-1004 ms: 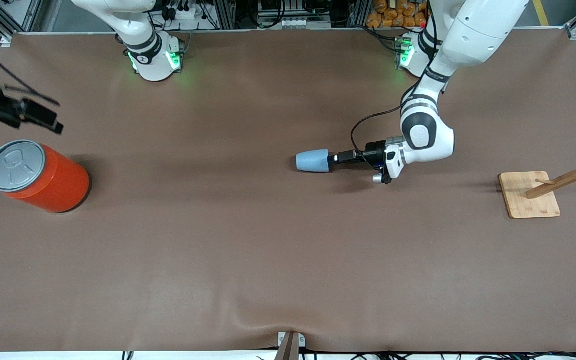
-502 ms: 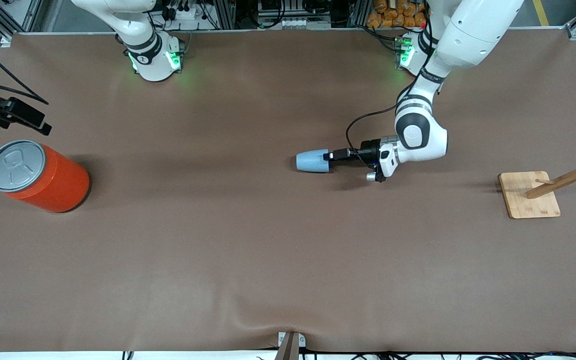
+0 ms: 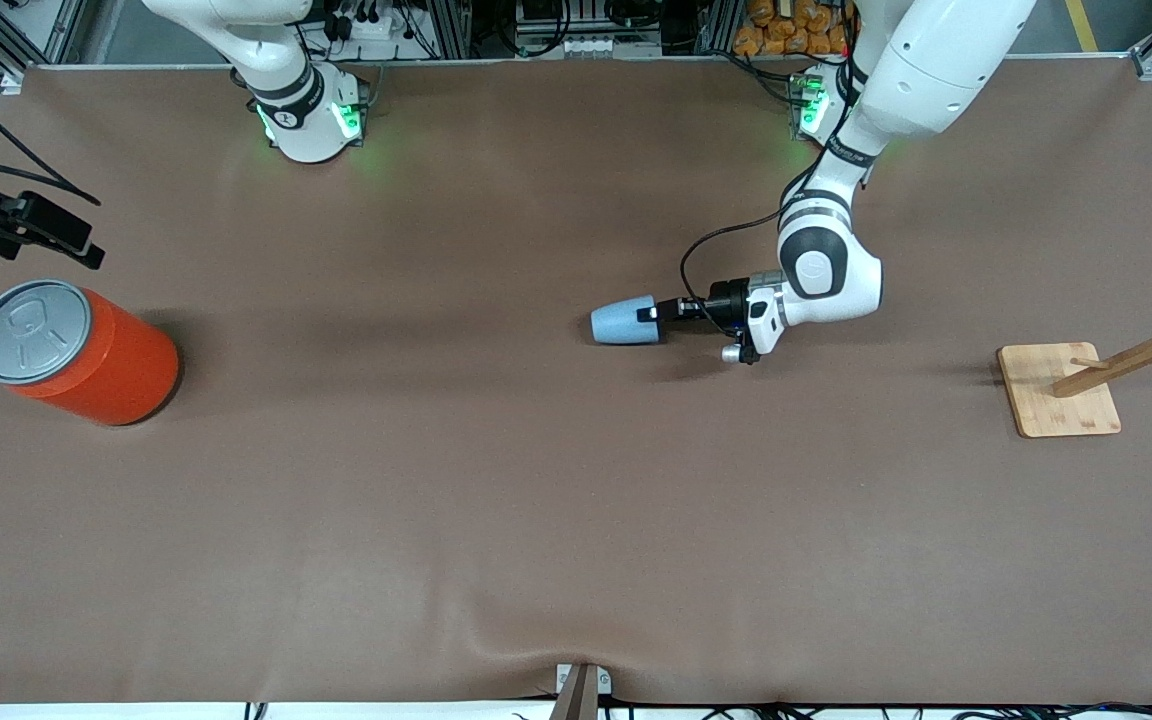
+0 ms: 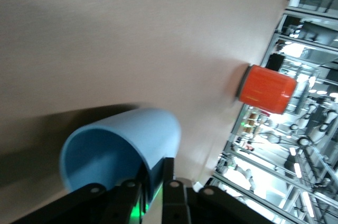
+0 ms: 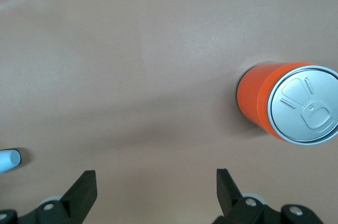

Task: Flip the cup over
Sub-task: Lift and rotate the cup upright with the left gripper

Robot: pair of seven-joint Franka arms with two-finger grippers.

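Observation:
The light-blue cup (image 3: 622, 321) lies on its side near the middle of the table, its mouth toward the left arm's end. My left gripper (image 3: 654, 313) reaches in low and level and is shut on the cup's rim. In the left wrist view the cup (image 4: 127, 137) shows its open mouth, and my left gripper (image 4: 153, 182) has one finger inside the wall and one outside. My right gripper (image 3: 46, 232) hangs open and empty over the right arm's end of the table, close to the orange can. The right wrist view shows my right gripper (image 5: 157, 189) spread wide, with the cup (image 5: 8, 160) far off.
A large orange can (image 3: 76, 352) with a grey lid stands at the right arm's end, also in the right wrist view (image 5: 280, 105). A wooden mug rack (image 3: 1061, 390) on a square base stands at the left arm's end. A small bracket (image 3: 581, 690) sits at the table's front edge.
My left gripper has slid a little farther onto the cup and closed on its rim. The right gripper drifted slightly and stays open.

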